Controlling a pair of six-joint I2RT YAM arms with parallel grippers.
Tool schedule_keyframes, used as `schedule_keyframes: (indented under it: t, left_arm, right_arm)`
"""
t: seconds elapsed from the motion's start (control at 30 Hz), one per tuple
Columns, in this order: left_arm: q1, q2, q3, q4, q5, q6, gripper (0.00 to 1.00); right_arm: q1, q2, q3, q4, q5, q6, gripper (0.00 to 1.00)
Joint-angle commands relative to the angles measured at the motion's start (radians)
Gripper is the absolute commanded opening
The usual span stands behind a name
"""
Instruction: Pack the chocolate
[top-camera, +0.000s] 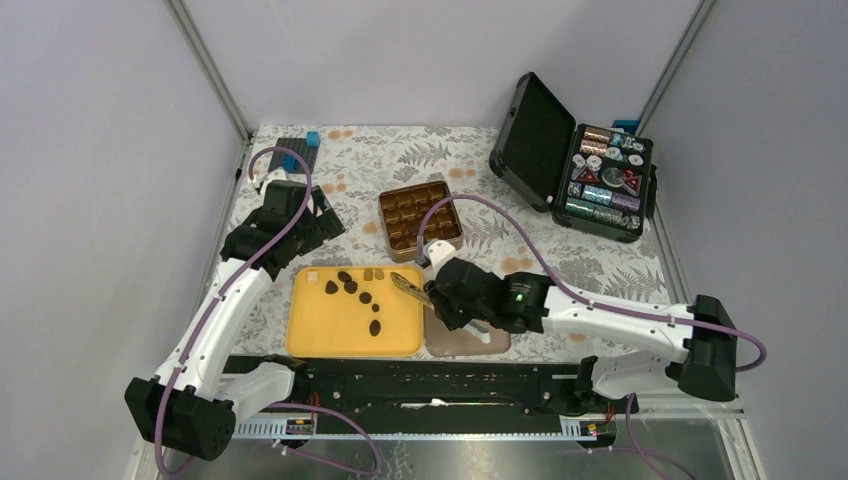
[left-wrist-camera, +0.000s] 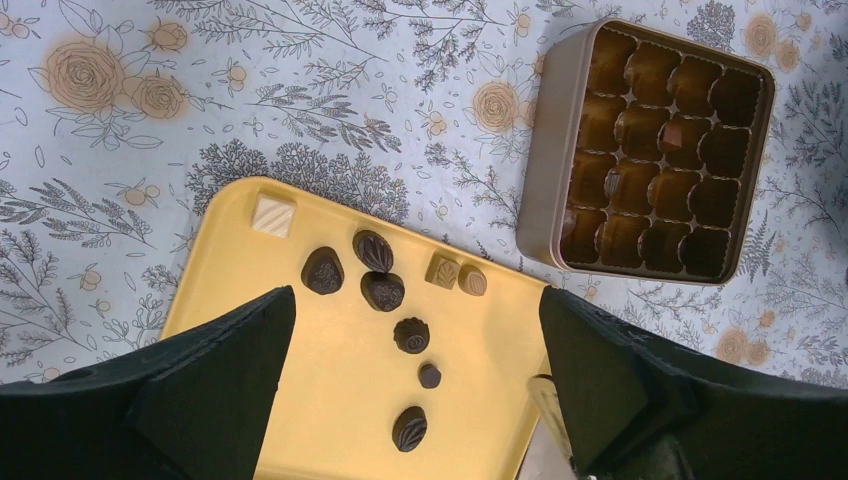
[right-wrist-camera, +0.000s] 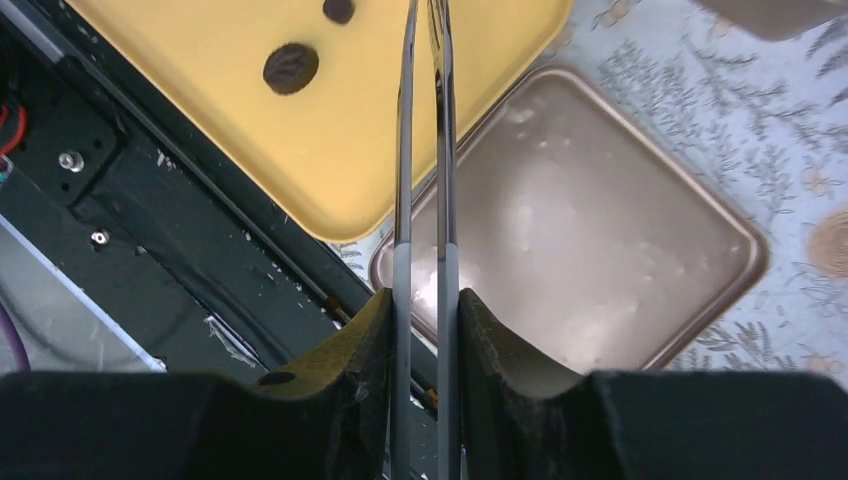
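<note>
Several dark chocolate pieces (top-camera: 355, 290) and two tan pieces lie loose on a yellow tray (top-camera: 320, 335). They also show in the left wrist view (left-wrist-camera: 383, 290), with the tan pieces (left-wrist-camera: 443, 270) and a pale square (left-wrist-camera: 273, 214). A brown compartmented box (top-camera: 383, 215) stands behind the tray. My left gripper (top-camera: 300, 215) is open and empty, high above the cloth behind the tray (left-wrist-camera: 415, 300). My right gripper (top-camera: 440, 285) is shut on metal tongs (top-camera: 410, 288), whose blades (right-wrist-camera: 405, 150) reach over the tray's right edge (right-wrist-camera: 370, 120); the tips are out of the wrist view.
The box's flat lid (top-camera: 465, 340) lies right of the tray, under my right gripper (right-wrist-camera: 580, 220). An open black case of poker chips (top-camera: 600, 175) stands at the back right. A small blue block (top-camera: 313, 138) sits at the back left. The black base rail runs along the near edge.
</note>
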Motion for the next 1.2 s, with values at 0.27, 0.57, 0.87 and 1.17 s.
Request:
schedule_keyframes:
  t: [0.27,0.57,0.87,1.17]
  left_arm:
    - [0.092,0.014,0.024,0.021,0.045,0.073,0.99]
    - [0.26,0.027,-0.024,0.041,0.291,0.112,0.99]
    - [0.26,0.018,-0.034,0.045,0.309,0.114,0.99]
    - [0.26,-0.016,-0.049,0.047,0.312,0.123,0.99]
  right_arm:
    - [0.094,0.093,-0.047,0.153,0.015,0.07,0.39]
    - [0.137,0.14,-0.056,0.166,0.026,0.06,0.42]
    - [0.174,0.204,-0.012,0.142,0.096,0.055,0.43]
    - [0.192,0.266,0.047,0.125,0.123,0.043,0.44]
